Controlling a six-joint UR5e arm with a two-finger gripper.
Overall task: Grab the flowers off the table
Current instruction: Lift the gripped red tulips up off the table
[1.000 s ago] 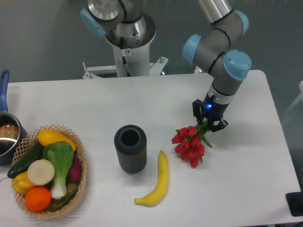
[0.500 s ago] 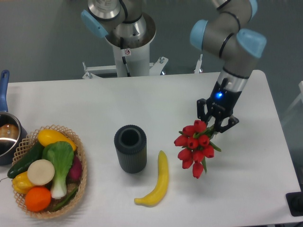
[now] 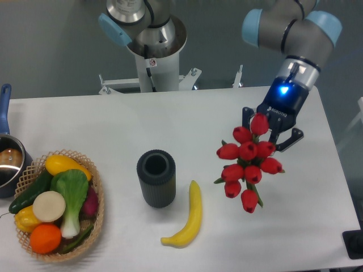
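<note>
white table (image 3: 142, 122) lies under red tulip flowers (image 3: 248, 161), stems clamped in the gripper (image 3: 271, 129) jaws.

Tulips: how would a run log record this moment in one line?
phase: lift | tool: shut on tulips | tulips: raised off table | banana: untouched

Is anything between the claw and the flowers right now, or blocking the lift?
Nothing visible. The claw is shut on the flowers, which hang raised above the table. The banana and the dark ribbed cup sit to their left, apart from the bunch.
</note>
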